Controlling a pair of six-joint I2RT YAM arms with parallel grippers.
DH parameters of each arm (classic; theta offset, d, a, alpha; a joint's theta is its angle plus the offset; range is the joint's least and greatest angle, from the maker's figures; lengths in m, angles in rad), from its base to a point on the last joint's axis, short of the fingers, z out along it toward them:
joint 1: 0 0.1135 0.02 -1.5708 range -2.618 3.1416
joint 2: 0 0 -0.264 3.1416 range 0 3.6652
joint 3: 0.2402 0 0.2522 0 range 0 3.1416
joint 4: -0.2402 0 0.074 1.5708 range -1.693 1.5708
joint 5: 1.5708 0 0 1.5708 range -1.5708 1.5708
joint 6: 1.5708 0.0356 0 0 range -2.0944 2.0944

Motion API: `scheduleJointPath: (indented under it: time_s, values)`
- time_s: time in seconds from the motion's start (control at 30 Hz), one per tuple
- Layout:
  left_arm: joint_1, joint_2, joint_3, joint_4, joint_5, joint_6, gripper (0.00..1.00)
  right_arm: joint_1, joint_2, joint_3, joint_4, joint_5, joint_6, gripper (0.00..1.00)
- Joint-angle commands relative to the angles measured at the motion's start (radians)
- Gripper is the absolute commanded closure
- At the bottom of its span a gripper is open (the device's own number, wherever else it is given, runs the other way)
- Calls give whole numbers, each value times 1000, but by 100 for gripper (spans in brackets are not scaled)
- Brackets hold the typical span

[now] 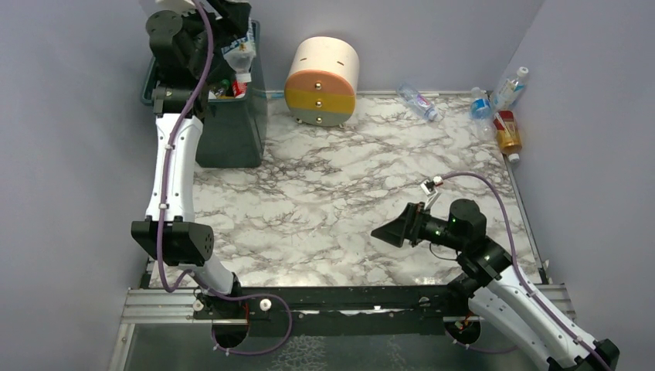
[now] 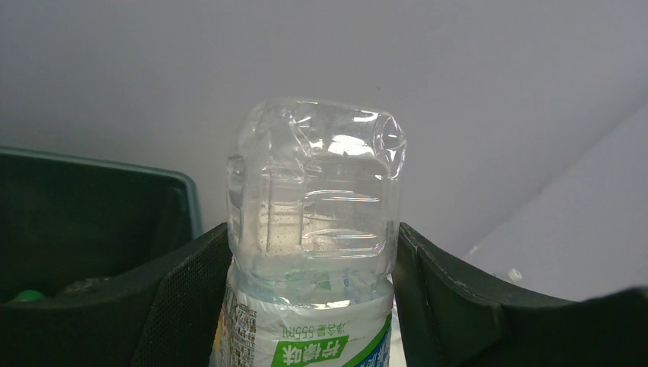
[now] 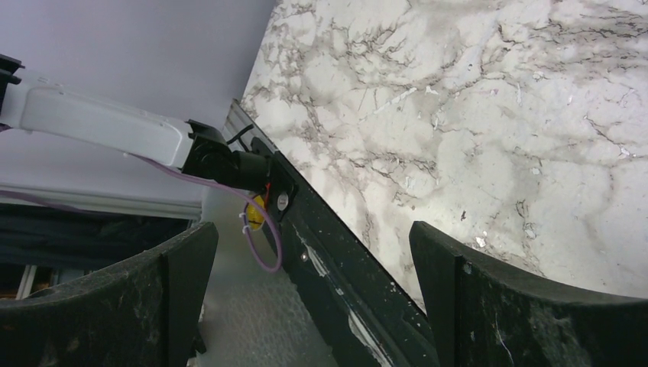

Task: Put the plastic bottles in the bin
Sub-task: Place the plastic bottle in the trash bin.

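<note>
The left gripper (image 2: 312,229) is pinching a clear bottle (image 2: 313,176) across its body, one finger (image 2: 191,298) on each side. The bottle's long axis runs out along the fingers, with its base past the tips and its green label back toward the wrist. From above, this bottle (image 1: 241,56) hangs at the far-left corner of the desk, over the right-hand rim of the bin (image 1: 232,127) rather than squarely over the mouth. In the wrist view the bin's dark inside lies to the left of the bottle, so I judge that a small shift that way comes before letting go, or the bottle may catch the rim. The right gripper (image 1: 390,232) is spread wide with nothing between its fingers, low over the near middle of the desk. Loose bottles (image 1: 507,131) lie at the far-right corner, nearer the right arm.
</note>
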Motion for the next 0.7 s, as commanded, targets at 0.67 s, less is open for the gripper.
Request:
scheduleJointPath:
  time_s: [0.67]
  values:
    - [159,-105,-330,320,-362,-43,28,3,-50,-18,-53,-19,20,1]
